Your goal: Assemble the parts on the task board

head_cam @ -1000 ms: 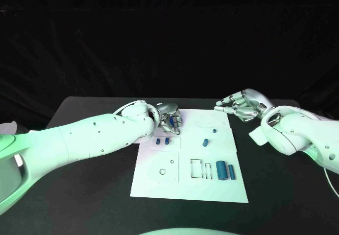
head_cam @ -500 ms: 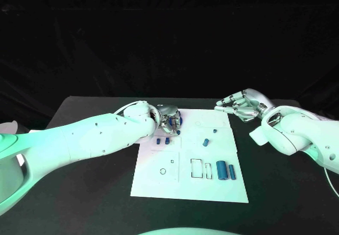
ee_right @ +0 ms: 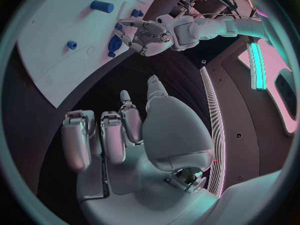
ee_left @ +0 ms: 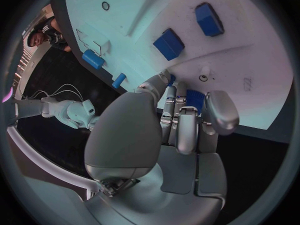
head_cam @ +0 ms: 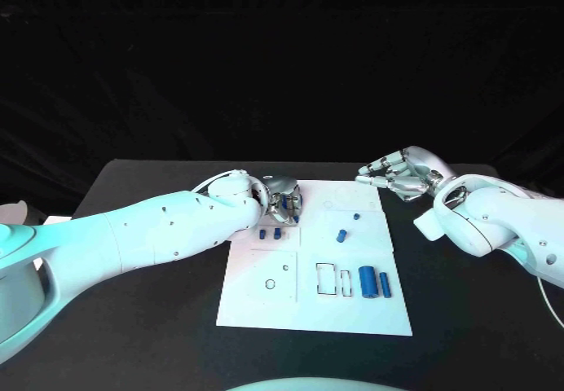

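Observation:
The white task board (head_cam: 315, 305) lies mid-table. My left hand (head_cam: 282, 200) hovers over its far left corner, fingers curled around a small blue part (ee_left: 194, 98); the right wrist view shows that hand (ee_right: 149, 35) and its part (ee_right: 114, 43) too. Two small blue blocks (head_cam: 269, 235) sit just in front of it. A short blue peg (head_cam: 356, 217), a blue cylinder (head_cam: 342, 237) and two longer cylinders (head_cam: 375, 283) rest further right on the board. My right hand (head_cam: 399, 174) hangs beyond the board's far right corner, fingers curled in, holding nothing.
Outlined slots (head_cam: 332, 279) and small holes (head_cam: 271, 285) mark the board's middle. Black tabletop (head_cam: 141, 309) surrounds the board on all sides.
My left hand has turned slightly over the board's far left corner, still holding the blue part. My right hand has stayed where it was.

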`<action>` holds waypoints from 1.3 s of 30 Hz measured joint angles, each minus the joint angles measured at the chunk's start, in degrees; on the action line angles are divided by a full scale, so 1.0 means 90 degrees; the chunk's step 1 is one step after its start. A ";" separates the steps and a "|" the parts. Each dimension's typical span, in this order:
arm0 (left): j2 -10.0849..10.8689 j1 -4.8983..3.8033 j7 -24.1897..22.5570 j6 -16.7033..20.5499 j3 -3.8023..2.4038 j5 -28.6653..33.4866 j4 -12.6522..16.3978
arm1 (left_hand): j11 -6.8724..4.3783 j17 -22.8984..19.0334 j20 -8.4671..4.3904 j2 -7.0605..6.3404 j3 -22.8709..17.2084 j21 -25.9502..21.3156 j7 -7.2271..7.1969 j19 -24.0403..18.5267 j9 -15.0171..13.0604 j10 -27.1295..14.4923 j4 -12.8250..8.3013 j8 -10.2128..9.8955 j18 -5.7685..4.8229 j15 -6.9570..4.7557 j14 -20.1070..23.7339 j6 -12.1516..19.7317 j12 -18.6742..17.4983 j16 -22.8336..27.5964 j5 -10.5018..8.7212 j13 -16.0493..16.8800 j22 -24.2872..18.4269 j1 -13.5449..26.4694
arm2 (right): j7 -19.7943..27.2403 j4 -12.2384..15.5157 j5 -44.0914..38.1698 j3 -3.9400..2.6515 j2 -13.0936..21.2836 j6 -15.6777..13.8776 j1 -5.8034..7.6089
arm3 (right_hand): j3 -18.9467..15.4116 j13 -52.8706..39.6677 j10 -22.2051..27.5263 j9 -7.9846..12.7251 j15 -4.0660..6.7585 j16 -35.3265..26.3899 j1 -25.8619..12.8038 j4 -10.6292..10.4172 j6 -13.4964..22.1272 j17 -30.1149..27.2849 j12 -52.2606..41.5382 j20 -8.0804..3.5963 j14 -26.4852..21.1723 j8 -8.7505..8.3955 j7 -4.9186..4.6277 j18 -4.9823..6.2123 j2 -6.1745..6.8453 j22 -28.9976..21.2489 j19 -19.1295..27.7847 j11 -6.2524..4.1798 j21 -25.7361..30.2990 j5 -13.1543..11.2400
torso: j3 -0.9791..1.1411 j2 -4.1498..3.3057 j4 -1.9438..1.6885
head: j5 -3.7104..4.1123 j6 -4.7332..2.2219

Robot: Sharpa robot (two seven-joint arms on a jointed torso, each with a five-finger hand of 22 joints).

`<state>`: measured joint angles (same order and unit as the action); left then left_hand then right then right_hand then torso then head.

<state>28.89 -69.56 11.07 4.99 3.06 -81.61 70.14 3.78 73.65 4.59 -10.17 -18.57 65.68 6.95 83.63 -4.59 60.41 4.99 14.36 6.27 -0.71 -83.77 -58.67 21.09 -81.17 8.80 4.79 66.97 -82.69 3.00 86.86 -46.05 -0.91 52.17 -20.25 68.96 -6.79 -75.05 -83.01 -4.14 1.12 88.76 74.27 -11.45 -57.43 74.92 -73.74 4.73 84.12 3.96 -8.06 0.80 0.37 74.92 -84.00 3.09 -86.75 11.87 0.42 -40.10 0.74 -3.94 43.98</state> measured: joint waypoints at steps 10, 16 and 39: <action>-0.0032 0.0016 -0.0003 0.0011 -0.0003 0.0000 -0.0017 | -0.0016 -0.0030 0.0000 0.0025 -0.0049 0.0026 -0.0001 0.0000 0.0005 0.0061 -0.0013 -0.0025 0.0000 -0.0022 -0.0022 -0.0045 -0.0032 0.0000 0.0000 -0.0035 0.0031 0.0025 | 0.0000 0.0003 0.0000 0.0000 -0.0002 0.0003 0.0000 | 0.0000 0.0000 0.0000 -0.0005 0.0000 0.0000 0.0000 0.0000 0.0000 -0.0001 -0.0002 0.0000 0.0000 0.0000 0.0000 0.0000 0.0000 0.0002 0.0000 0.0000 0.0000 0.0000 | 0.0003 0.0005 -0.0004 | -0.0002 0.0004; -0.0059 0.0016 0.0004 -0.0002 -0.0008 -0.0001 -0.0050 | -0.0029 -0.0043 -0.0001 0.0146 -0.0281 0.0066 -0.0015 0.0001 0.0019 0.0171 -0.0066 -0.0074 0.0001 -0.0022 -0.0022 -0.0146 -0.0164 0.0000 0.0000 -0.0093 0.0078 -0.0046 | -0.0001 0.0005 0.0000 0.0000 -0.0002 0.0005 0.0000 | 0.0000 -0.0003 0.0000 -0.0005 0.0000 0.0000 0.0000 0.0000 0.0000 -0.0001 -0.0003 0.0000 0.0000 0.0000 0.0000 0.0000 0.0000 0.0002 0.0000 0.0000 0.0000 0.0000 | 0.0002 0.0007 -0.0004 | -0.0002 -0.0002; -0.0097 0.0029 -0.0059 0.0035 -0.0026 0.0052 -0.0154 | 0.0045 -0.0121 -0.0023 0.0047 -0.1409 0.0200 0.0118 0.0023 0.0051 0.0752 -0.0601 -0.0516 0.0001 -0.0022 -0.0022 -0.0528 -0.1125 -0.0056 -0.0044 -0.0117 0.0277 0.0138 | -0.0002 0.0005 0.0000 -0.0001 -0.0010 0.0014 0.0000 | 0.0000 -0.0001 0.0000 -0.0003 0.0000 0.0000 0.0000 0.0000 0.0000 0.0000 -0.0011 0.0000 0.0000 0.0000 0.0000 0.0000 0.0001 0.0000 0.0000 0.0000 0.0000 0.0000 | 0.0000 0.0006 -0.0004 | 0.0010 0.0010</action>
<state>28.02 -69.30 10.54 5.31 2.83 -81.14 68.75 4.19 72.57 4.38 -9.75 -31.26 67.49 8.01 83.83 -4.13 67.18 -0.41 9.72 6.28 -0.91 -83.97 -63.42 10.96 -81.67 8.40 3.73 69.46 -81.45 2.99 86.91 -46.05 -0.91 52.08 -20.13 68.96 -6.78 -75.06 -83.01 -4.17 1.12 88.76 74.27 -11.45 -57.43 74.92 -73.84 4.73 84.12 3.96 -8.06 0.81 0.38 74.92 -84.00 3.09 -86.75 11.87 0.42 -40.05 0.71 -3.86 44.07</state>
